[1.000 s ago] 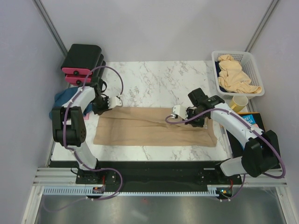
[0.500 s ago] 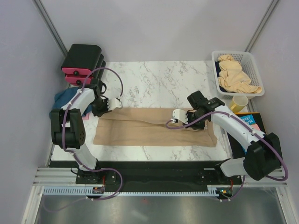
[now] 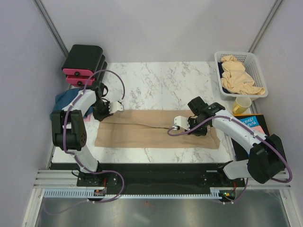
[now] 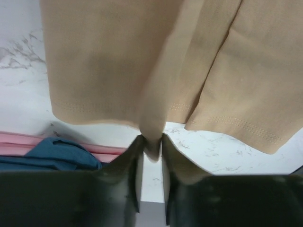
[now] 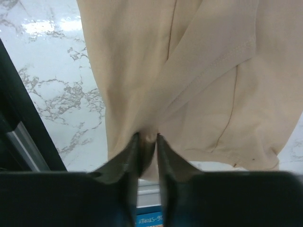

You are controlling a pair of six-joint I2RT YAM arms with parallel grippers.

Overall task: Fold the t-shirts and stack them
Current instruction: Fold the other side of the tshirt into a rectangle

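The left arm rises from its base at the near left, folds at an elbow by the table's left edge, and turns its wrist rightward. The left gripper sits at the far-left corner of the tan t-shirt. In the left wrist view its jaws are nearly closed, pinching a raised fold of the shirt's hem between the fingers.

The right arm bends at a low elbow on the near right and sends its forearm leftward over the shirt's right end, with the right gripper pointing down. In the right wrist view its jaws are likewise almost shut, nipping a fold of the same tan cloth between the fingers.

The tan t-shirt lies as a long band across the near half of the table, flat apart from the two pinched folds. A heap of tan t-shirts fills the white basket at the far right. A dark blue t-shirt lies bunched at the left edge, mostly hidden behind the left arm. The left wrist view shows pink cloth beside it, cut off by the frame.

The right forearm covers part of the shirt's right end, so its outline there cannot be fully made out. Both wrist views lose their lower part to the dark finger bodies. A yellow mug stands just in front of the basket, and black-and-pink boxes sit at the far left.
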